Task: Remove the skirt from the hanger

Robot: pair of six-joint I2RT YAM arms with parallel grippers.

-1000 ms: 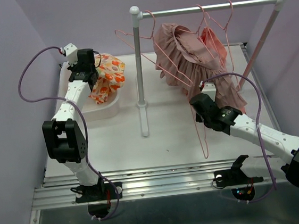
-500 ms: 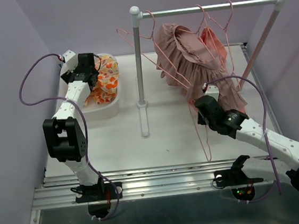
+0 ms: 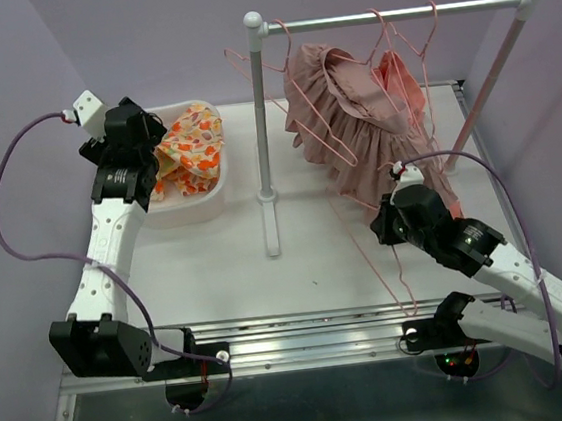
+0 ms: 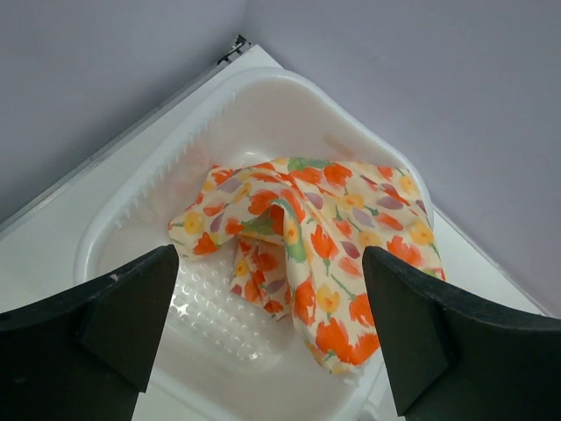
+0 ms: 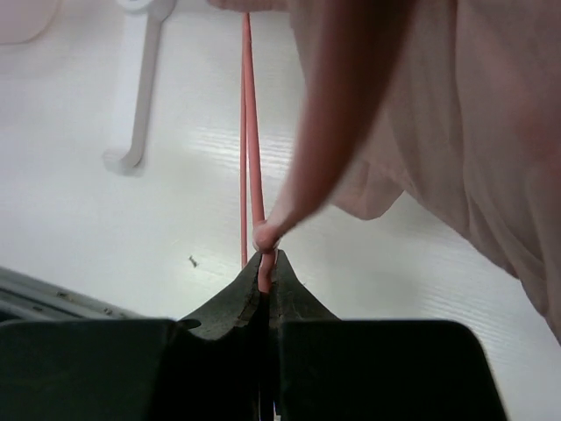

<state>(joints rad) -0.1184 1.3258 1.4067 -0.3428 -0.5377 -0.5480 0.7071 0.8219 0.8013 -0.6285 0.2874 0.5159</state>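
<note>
The floral skirt (image 3: 189, 143) lies crumpled in a white tub (image 3: 196, 205) at the back left; in the left wrist view the skirt (image 4: 324, 219) rests on the tub's dimpled floor. My left gripper (image 3: 140, 151) hovers above it, open and empty (image 4: 272, 294). A thin pink wire hanger (image 3: 383, 270) slants down across the table's middle right with nothing visibly on it. My right gripper (image 3: 388, 227) is shut on its wire (image 5: 252, 132), pinched at the jaw tips (image 5: 267, 265).
A white clothes rack (image 3: 391, 14) stands across the back, its left post foot near the table's middle. A dusty pink ruffled garment (image 3: 371, 110) hangs from it on other pink hangers, brushing close to my right gripper (image 5: 456, 132).
My left gripper opened, let the floral skirt drop into the tub, and drew back to the left. My right arm lifted the hanger slightly.
</note>
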